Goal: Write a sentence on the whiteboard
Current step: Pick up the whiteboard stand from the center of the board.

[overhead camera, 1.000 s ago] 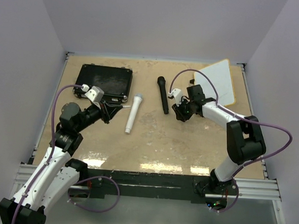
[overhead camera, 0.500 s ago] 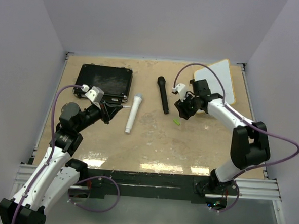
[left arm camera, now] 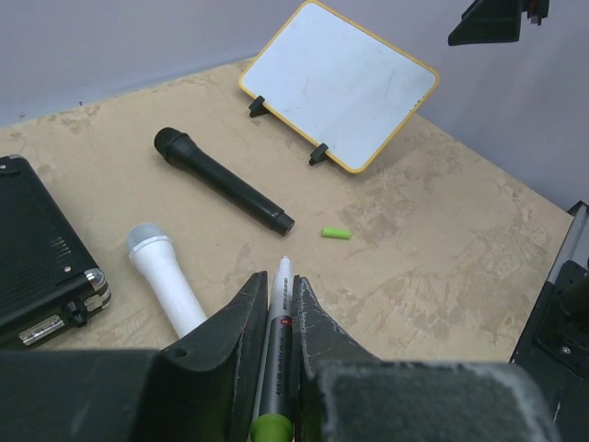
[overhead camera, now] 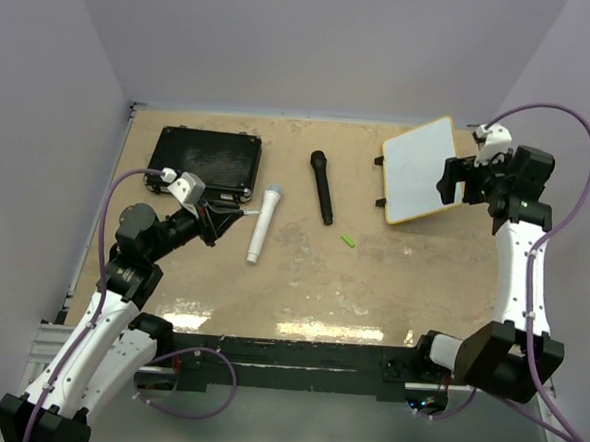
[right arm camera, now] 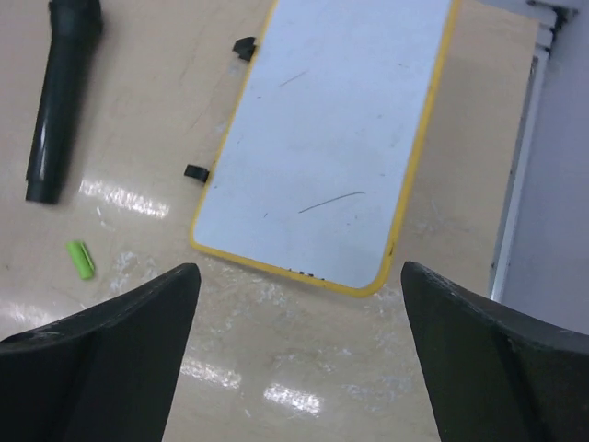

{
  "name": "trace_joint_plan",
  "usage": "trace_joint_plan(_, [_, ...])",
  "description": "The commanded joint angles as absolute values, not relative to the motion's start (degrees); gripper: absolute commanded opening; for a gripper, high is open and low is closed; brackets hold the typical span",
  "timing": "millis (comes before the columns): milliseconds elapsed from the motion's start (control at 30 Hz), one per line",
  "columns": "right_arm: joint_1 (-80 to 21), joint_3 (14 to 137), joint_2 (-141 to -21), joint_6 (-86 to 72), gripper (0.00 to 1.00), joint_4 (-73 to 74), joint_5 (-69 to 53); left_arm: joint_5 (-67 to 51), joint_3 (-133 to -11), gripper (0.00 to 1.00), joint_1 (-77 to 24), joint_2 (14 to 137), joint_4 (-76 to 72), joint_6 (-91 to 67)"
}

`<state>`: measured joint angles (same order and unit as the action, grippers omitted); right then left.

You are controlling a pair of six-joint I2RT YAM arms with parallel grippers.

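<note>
whiteboard (right arm camera: 322, 138): just a few faint stray strokes, no readable word.
marker (left arm camera: 279, 295): tiny red mark on the barrel, too small to read.
black case (overhead camera: 204, 157): nothing legible.

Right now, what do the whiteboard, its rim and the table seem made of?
Whiteboard: smooth white sheet, likely a coated panel; faint thin streaks show on it. Rim: yellow, perhaps plastic or painted wood; can't tell. Table: tan wood-like board, mottled and worn, with shiny glare patches near the front.

Between black microphone (overhead camera: 322, 187) and whiteboard (overhead camera: 423, 169) the table (overhead camera: 301, 282) lies open, save a small green cap (overhead camera: 348, 240).
</note>
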<state>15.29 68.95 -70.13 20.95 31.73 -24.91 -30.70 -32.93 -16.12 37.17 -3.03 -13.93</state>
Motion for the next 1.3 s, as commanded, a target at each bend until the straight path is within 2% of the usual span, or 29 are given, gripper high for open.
trace_joint_plan(0, [18.7,70.5,-72.8,4.4,0.98,25.1,-17.8,-32.2,-33.8,0.0,-15.8,36.7,-5.7,-13.7])
trace_joint_plan(267, [22.8,69.1,-81.4,-3.3,0.98,17.8,-19.5,-32.3,-33.8,0.0,-15.8,36.6,-5.8,-13.6])
trace_joint_plan(567, [22.9,77.8,-93.9,-0.7,0.9,16.1,-30.2,-32.3,-33.8,0.0,-15.8,37.2,-5.7,-13.5])
trace_joint_plan(700, [22.8,82.1,-100.4,-0.4,0.78,16.9,-32.7,-32.3,-33.9,0.0,-15.9,37.4,-5.6,-13.4])
trace_joint_plan(833, [22.4,85.1,-104.2,-0.3,0.72,16.4,-35.9,-32.4,-33.9,0.0,-15.8,37.7,-5.6,-13.4])
trace_joint_plan(967, [21.2,89.5,-109.1,1.4,0.61,18.5,-37.8,-32.5,-33.9,0.0,-15.7,38.2,-5.7,-13.4])
trace_joint_plan(1133, [19.3,91.5,-111.4,0.4,0.52,18.0,-37.7,-32.1,-34.0,0.0,-15.7,38.4,-5.4,-13.0])
trace_joint_plan(1267, [18.1,93.0,-113.8,0.4,0.4,19.0,-36.9,-32.2,-34.1,0.0,-15.7,38.8,-5.3,-13.0])
